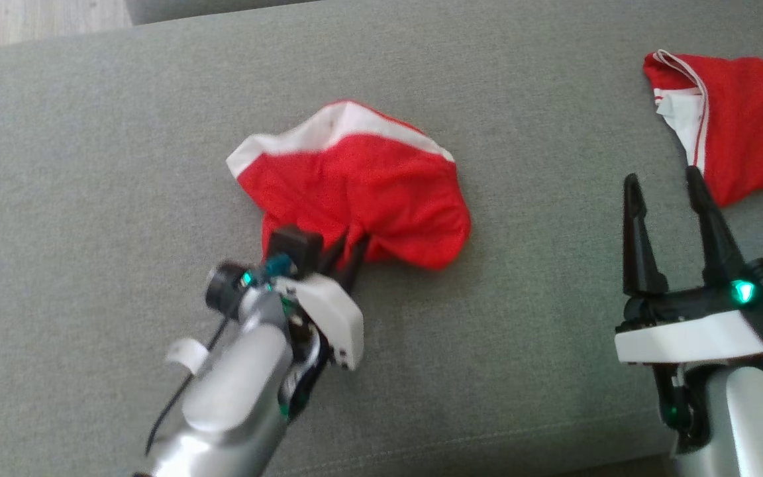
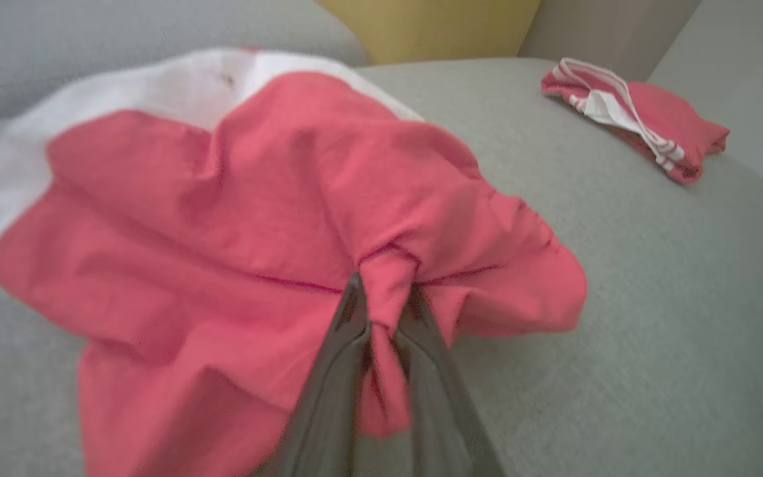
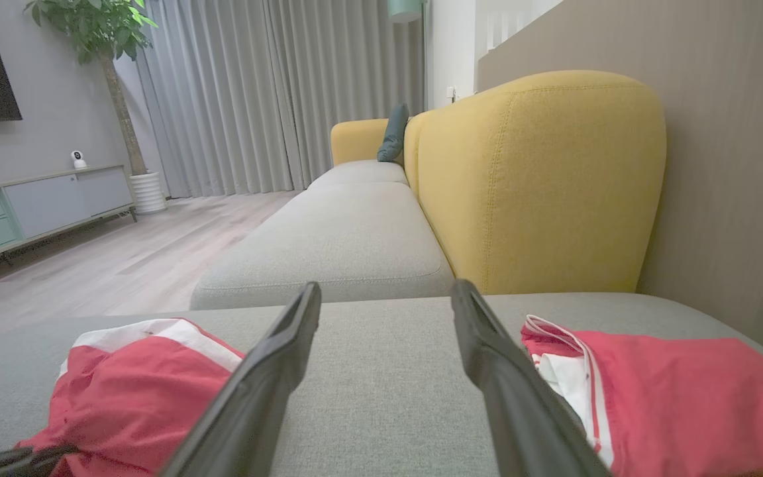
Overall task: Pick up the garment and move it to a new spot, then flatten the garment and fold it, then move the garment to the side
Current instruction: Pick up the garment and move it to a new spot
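**Left gripper [image 1: 352, 244] clamped on the crumpled red fabric garment with a white band [image 1: 355, 192]; right gripper [image 1: 661, 175] spread wide, holding nothing.**
Read the pinch in the left wrist view, where you see both fingers closed on a gathered red fold at the garment's near edge; the head view blurs this. The garment sits mid-cushion on the grey woven sofa seat [image 1: 90, 199]. The right wrist view adds the yellow upholstered backrest [image 3: 540, 179] behind the seat. It also shows you a second red garment with white trim [image 3: 686, 397] just beside the right gripper.
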Tool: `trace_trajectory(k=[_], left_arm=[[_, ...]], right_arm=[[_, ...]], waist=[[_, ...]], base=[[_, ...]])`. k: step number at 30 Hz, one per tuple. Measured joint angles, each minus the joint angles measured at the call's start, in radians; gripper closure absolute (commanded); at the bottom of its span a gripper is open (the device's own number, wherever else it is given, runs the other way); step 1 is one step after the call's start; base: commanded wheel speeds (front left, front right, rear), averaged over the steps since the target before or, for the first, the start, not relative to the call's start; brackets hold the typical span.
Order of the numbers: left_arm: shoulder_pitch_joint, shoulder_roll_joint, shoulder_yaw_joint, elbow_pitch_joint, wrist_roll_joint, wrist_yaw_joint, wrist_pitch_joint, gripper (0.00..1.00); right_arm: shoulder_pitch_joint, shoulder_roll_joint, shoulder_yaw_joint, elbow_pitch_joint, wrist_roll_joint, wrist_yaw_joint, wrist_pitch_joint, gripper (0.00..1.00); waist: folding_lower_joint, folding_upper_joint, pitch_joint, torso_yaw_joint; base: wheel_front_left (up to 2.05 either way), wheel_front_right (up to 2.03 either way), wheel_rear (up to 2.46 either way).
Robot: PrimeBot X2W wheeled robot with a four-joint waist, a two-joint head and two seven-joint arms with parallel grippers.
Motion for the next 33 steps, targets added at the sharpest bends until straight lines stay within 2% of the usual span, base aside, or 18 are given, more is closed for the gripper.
trace_trajectory(k=[6,7,8,18,25,33], left_arm=[[0.035,-0.001,-0.111,0.026,-0.071,0.018,-0.028,1.00],[0.035,-0.001,-0.131,0.029,-0.086,0.027,-0.043,0.20],[0.035,0.000,-0.142,0.031,-0.094,0.032,-0.052,0.00],[0.035,-0.001,-0.151,0.002,-0.128,0.064,-0.128,0.00],[0.071,0.014,-0.103,-0.064,-0.128,0.095,-0.136,0.00],[0.181,0.076,0.000,-0.219,-0.115,0.157,-0.137,0.00]], right_arm=[[0.000,0.000,0.013,0.030,0.005,0.000,-0.008,0.00],[0.000,0.000,0.013,0.044,0.005,0.000,-0.008,0.00],[0.000,0.000,0.013,0.049,0.005,0.000,-0.008,0.00],[0.003,0.000,0.000,0.074,0.005,0.000,-0.008,0.00],[0.036,0.000,-0.021,0.085,0.005,0.000,-0.008,0.00],[0.046,0.000,-0.036,0.116,0.005,0.000,-0.025,0.00]], waist=[[0.0000,0.0000,-0.009,-0.011],[0.0000,0.0000,-0.015,-0.011],[0.0000,0.0000,-0.018,-0.010],[0.0000,0.0000,-0.067,0.020],[0.0000,0.0000,-0.108,0.051],[0.0000,0.0000,-0.157,0.101]], base=[[0.00,0.00,0.00],[0.00,0.00,0.00],[0.00,0.00,0.00],[0.00,0.00,0.00],[0.00,0.00,0.00],[0.00,0.00,0.00]])
